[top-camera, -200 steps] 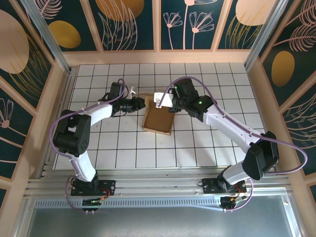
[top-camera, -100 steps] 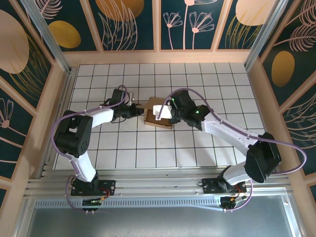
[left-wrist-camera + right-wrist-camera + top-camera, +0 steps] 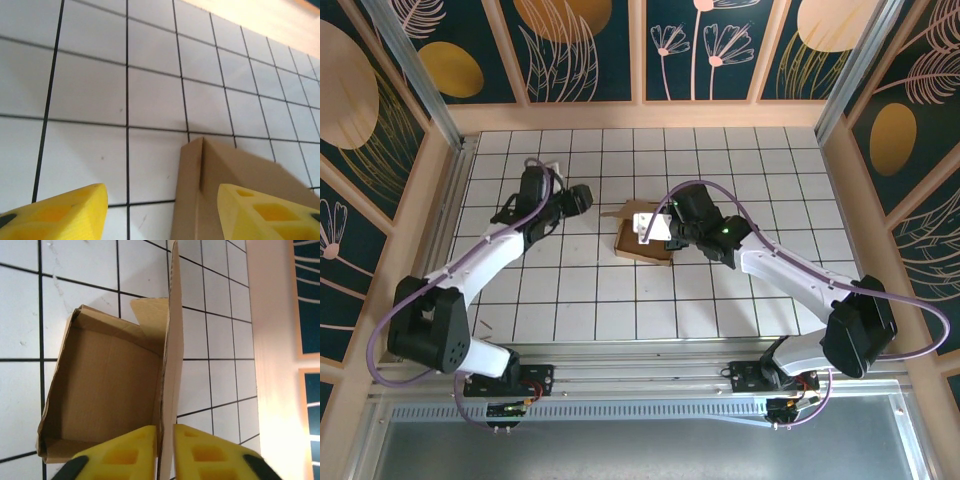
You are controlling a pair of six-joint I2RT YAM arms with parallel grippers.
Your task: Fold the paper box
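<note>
The paper box [image 3: 642, 243] is a brown cardboard tray with raised walls, lying on the white tiled table just left of centre. My right gripper [image 3: 648, 230] hangs over its right side. In the right wrist view its yellow fingers [image 3: 130, 450] straddle the box's upright right wall [image 3: 172, 340] with a narrow gap, so the right gripper [image 3: 165, 435] is slightly open. The box's open inside [image 3: 107, 385] lies to the left of that wall. My left gripper [image 3: 586, 197] stands left of the box, apart from it. In the left wrist view the left gripper [image 3: 161, 200] is partly open, a box corner [image 3: 200, 150] just ahead.
White tiles with black lines [image 3: 720, 160] cover the table. Wooden rails [image 3: 640, 116] and patterned panels enclose it at the back and both sides. The arm bases [image 3: 510, 378] sit on the metal rail at the near edge.
The left arm has drawn back to the left, off the box, and its jaws have spread. The right jaws have loosened round the box wall. The box has settled flatter on the table.
</note>
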